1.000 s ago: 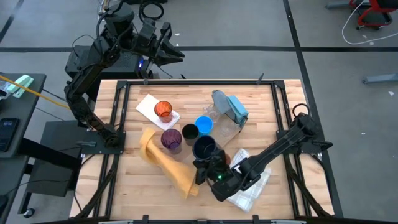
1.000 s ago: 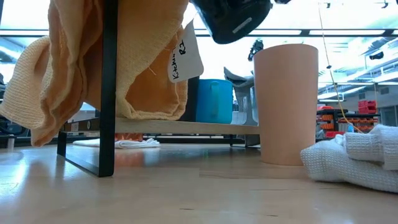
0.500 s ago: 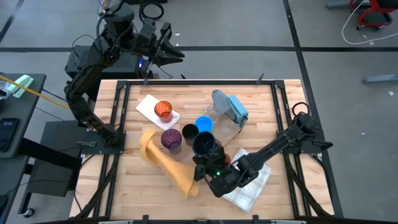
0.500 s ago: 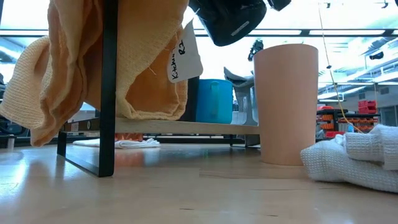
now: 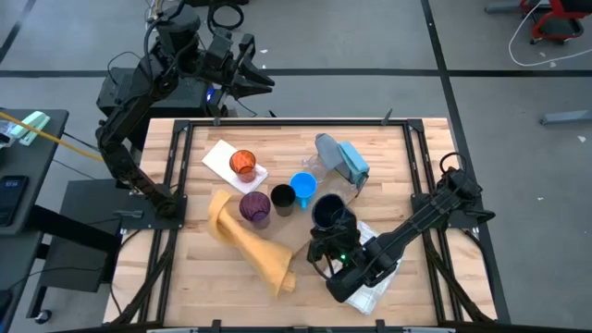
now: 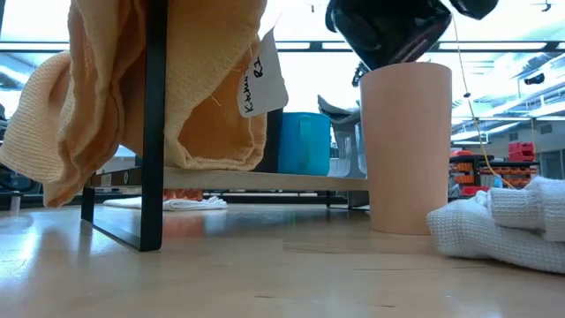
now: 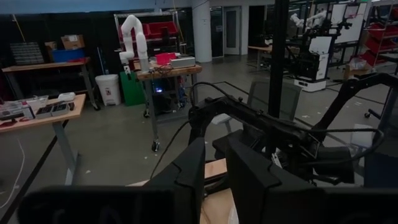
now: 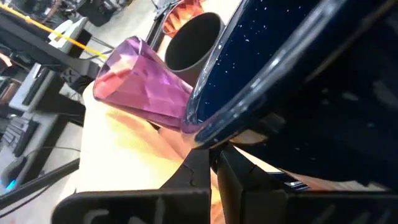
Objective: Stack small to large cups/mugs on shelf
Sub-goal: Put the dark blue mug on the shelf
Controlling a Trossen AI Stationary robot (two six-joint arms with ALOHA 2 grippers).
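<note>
A dark navy mug (image 5: 331, 215) hangs above the table, with my right gripper (image 5: 326, 231) shut on it. In the low view the mug's dark underside (image 6: 388, 31) is just above a peach cup (image 6: 406, 146) that stands on the table. Left of the mug stand a bright blue mug (image 5: 303, 185), a black cup (image 5: 282, 199) and a purple cup (image 5: 255, 208). An orange cup (image 5: 242, 164) stands on a white cloth. My left gripper (image 5: 264, 79) waits raised beyond the far left corner, its fingers a narrow gap apart with nothing between them. My right gripper pinches the navy mug's handle on the mug's near side, both fingers outside the mug as far as shows. The fingers slant down from the table's near side. The mug is lifted clear, its opening up.
A yellow cloth (image 5: 250, 240) hangs over a black frame (image 6: 154, 124) beside a low wooden board (image 6: 265, 179). A white towel (image 5: 375, 273) lies under my right arm. A blue-grey folded cloth (image 5: 344, 157) and clear cups (image 5: 326, 180) sit toward the far right.
My right gripper has carried the navy mug toward the table's right edge, tipping and turning at the wrist. The mug has stayed lifted and now hangs over the peach cup instead of left of it.
</note>
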